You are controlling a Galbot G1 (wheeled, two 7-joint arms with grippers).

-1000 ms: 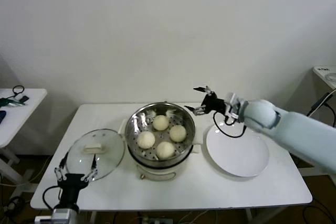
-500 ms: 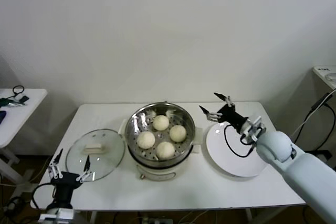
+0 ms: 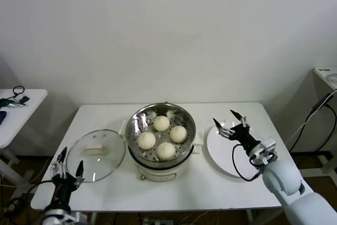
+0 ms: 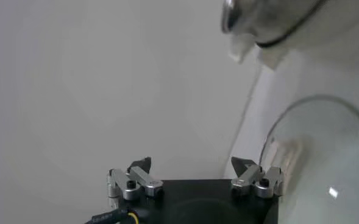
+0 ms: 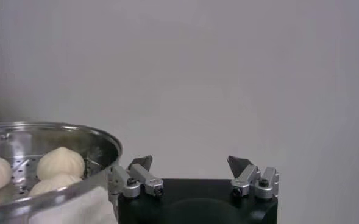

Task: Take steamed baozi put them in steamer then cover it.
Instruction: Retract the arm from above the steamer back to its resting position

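Four cream-white baozi [image 3: 161,123] [image 3: 178,134] [image 3: 146,140] [image 3: 166,150] lie on the perforated tray inside the shiny steel steamer [image 3: 185,119] at the table's middle; the steamer [image 5: 51,201] and baozi [image 5: 60,162] also show in the right wrist view. The clear glass cover [image 3: 95,154] with its cream handle lies flat on the table left of the steamer, and shows in the left wrist view [image 4: 325,158]. My right gripper [image 3: 231,123] is open and empty above the white plate. My left gripper [image 3: 68,168] is open and empty at the table's front left edge, near the cover.
A flat white plate [image 3: 239,156] lies right of the steamer. A small side table [image 3: 16,111] with scissors and tools stands at the far left. Another white surface [image 3: 326,75] with cables is at the far right.
My right gripper has drawn back from beside the steamer's rim to over the plate, lower and to the right. My left gripper has stayed almost in place, near the cover's front edge.
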